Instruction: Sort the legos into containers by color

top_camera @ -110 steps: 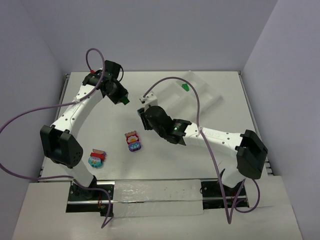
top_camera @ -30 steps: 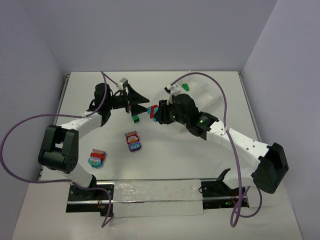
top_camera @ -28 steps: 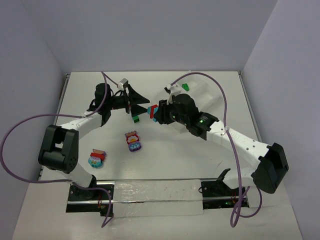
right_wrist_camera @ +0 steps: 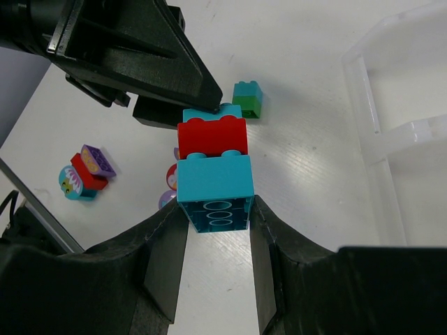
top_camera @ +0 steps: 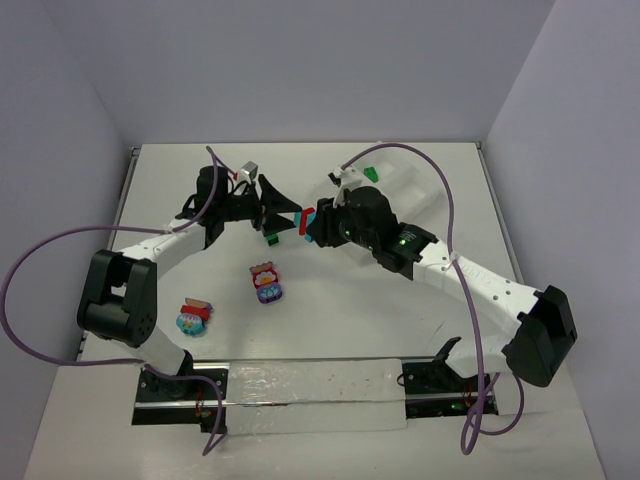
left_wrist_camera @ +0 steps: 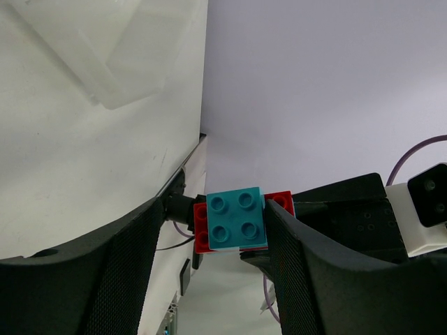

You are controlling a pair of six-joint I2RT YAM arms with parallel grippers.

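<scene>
Clump (right_wrist_camera: 213, 178) end between left gripper's fingers

Left arm (top_camera: 160, 240) and right arm (top_camera: 480, 285): white link shells, bulky black joint housings (top_camera: 118, 300), black wrists. One purple cable (top_camera: 30, 265) loops along each arm; small green light (top_camera: 404, 238) on the right forearm. The gripper fingers (left_wrist_camera: 119, 279) are matte black, wedge-shaped, with fine mesh texture.
</scene>
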